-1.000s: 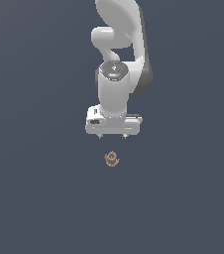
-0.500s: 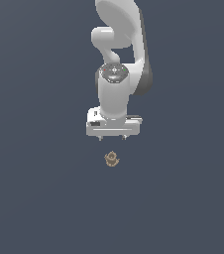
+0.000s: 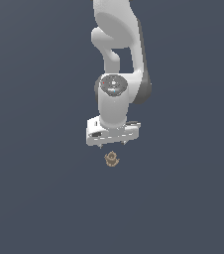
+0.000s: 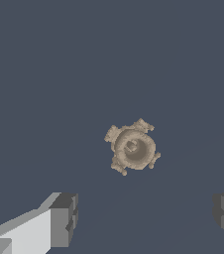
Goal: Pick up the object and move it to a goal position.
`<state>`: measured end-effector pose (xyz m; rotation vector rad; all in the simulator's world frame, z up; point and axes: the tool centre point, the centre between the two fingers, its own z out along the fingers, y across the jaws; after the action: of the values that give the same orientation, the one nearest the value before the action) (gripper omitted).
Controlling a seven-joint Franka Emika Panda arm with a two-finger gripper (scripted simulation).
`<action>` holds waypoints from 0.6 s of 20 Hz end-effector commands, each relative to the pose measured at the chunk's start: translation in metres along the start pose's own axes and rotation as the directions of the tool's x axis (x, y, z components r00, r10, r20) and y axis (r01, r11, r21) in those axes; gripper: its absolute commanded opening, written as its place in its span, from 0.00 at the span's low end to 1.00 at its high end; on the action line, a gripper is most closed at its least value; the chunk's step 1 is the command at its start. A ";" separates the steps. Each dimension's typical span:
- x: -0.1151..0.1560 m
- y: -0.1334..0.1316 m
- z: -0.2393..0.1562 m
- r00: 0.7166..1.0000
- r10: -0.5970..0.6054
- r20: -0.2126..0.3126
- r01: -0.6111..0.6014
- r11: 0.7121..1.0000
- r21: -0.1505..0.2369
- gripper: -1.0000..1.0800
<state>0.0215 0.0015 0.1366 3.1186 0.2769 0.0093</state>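
The object (image 3: 112, 158) is a tiny tan-brown knobbly piece with a rounded top and a wider base, resting on the flat dark grey surface. In the wrist view the object (image 4: 132, 147) shows from above as a ring with small bumps around it. My white gripper (image 3: 113, 145) hangs above and just behind it, pointing down, not touching it. Its two fingers (image 4: 63, 220) stand wide apart with nothing between them, so it is open. The object lies ahead of the gap between the fingertips rather than inside it.
The white arm (image 3: 118, 59) rises above the gripper toward the top of the exterior view. Around the object there is only the plain dark grey surface (image 3: 39, 198).
The arm's wrist has turned slightly and the gripper has shifted a little toward the object. The object has not moved.
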 end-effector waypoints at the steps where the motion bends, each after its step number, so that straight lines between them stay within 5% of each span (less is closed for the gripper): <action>1: 0.006 0.001 0.009 0.998 -0.056 0.002 0.056 0.998 0.002 0.96; 12: 0.021 0.006 0.036 0.976 -0.216 0.002 0.216 0.976 0.011 0.96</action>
<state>0.0416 -0.0006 0.1031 3.0832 0.5921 -0.0004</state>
